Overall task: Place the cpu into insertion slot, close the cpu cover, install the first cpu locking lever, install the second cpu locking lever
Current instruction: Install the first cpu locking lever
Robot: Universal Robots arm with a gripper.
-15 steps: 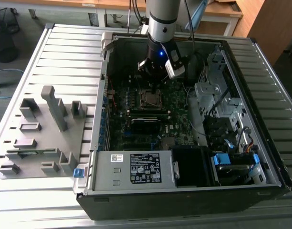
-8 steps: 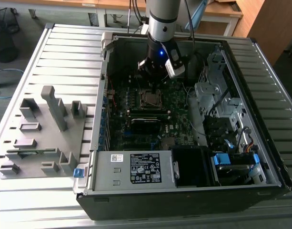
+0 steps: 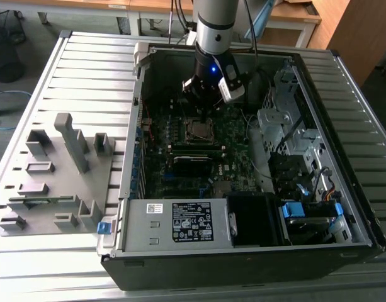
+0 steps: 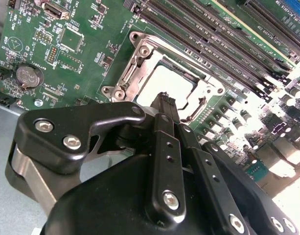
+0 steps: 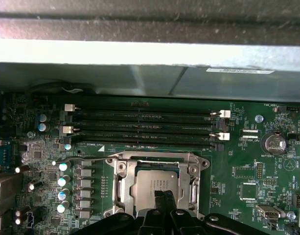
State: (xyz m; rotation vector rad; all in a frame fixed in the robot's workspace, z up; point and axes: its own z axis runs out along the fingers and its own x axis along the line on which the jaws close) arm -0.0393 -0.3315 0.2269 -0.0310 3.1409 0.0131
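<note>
Cpu (image 5: 152,183): one, seated under one closed cpu cover (image 5: 124,188); jaws clenched together, empty, above it.

A ribbed grey metal table (image 3: 85,69) carries everything. In the exterior view, an open black computer tower case (image 3: 243,274), lying on its side, spreads from the centre towards 3 o'clock. A flat grey fixture plate with upright blocks (image 3: 54,189) rests at 8 o'clock, just beside the case.
</note>
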